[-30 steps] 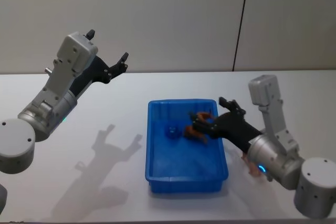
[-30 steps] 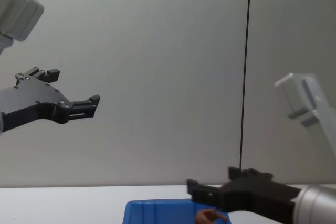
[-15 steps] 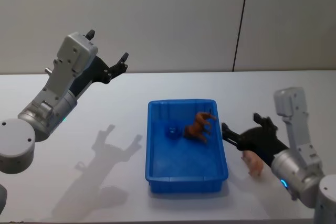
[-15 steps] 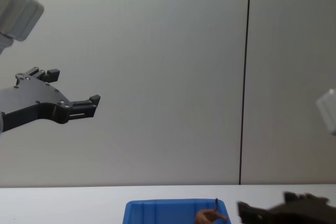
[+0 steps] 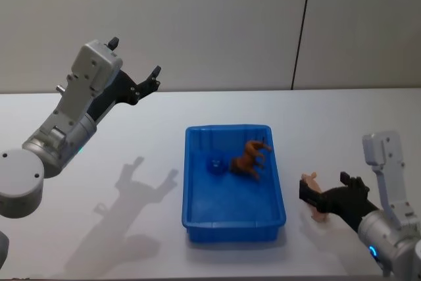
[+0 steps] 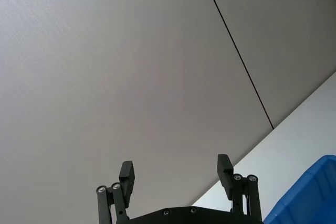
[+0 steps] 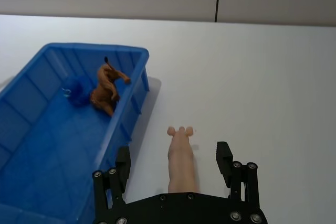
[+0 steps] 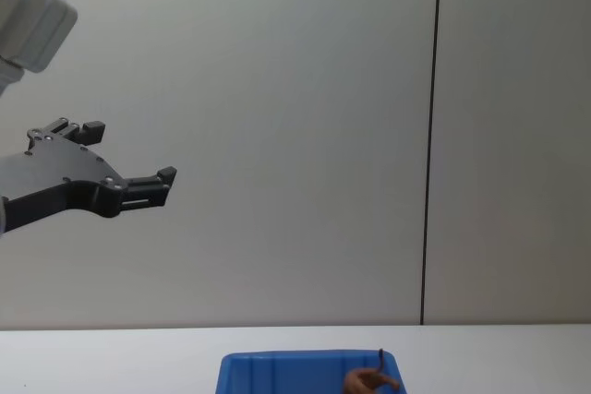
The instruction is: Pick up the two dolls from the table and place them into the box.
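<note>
My right gripper [image 7: 176, 165] gapes wide around the pale pink doll [image 7: 181, 156] lying beside the blue box [image 5: 283, 205] holding the brown doll [image 5: 250, 157].

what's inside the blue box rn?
Inside the box: the brown doll near the far right corner, and a small blue object beside it, too small to identify. The pink doll lies outside on the table.
</note>
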`<state>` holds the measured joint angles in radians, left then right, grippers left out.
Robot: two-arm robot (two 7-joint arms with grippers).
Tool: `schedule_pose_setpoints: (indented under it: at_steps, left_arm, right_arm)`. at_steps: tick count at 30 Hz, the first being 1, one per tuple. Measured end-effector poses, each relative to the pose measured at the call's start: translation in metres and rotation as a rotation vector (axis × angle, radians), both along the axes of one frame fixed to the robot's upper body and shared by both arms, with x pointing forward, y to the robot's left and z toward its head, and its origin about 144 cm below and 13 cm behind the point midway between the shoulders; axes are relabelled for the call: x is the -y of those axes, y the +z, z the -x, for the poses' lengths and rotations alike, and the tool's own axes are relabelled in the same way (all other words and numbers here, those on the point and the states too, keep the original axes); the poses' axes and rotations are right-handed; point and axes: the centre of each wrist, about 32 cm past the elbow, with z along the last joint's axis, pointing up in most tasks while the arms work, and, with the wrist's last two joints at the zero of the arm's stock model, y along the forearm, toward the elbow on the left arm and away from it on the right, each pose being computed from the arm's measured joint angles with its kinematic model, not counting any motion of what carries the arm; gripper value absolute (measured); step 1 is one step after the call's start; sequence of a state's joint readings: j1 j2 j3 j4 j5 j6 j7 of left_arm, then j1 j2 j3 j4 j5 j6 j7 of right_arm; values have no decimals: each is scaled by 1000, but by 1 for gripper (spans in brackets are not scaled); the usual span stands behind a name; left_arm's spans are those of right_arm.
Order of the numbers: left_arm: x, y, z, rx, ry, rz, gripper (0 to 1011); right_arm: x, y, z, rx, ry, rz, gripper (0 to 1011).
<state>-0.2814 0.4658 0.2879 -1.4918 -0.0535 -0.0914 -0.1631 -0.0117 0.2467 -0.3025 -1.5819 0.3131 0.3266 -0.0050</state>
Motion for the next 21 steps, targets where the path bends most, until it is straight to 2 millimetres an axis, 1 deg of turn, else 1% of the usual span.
schedule_pose_setpoints:
  at_steps: [8, 19, 20, 21]
  left_arm:
    - [0, 0, 0, 0, 0, 0, 1001]
    - [0, 0, 0, 0, 0, 0, 1001]
    - [0, 0, 0, 0, 0, 0, 1001]
    - [0, 0, 0, 0, 0, 0, 1001]
  right_arm:
    - [6, -13, 1, -54, 2, -12, 1001]
    - [12, -32, -6, -101, 8, -17, 1000]
    - [12, -34, -6, -102, 9, -17, 995]
    - [13, -36, -8, -105, 9, -16, 964]
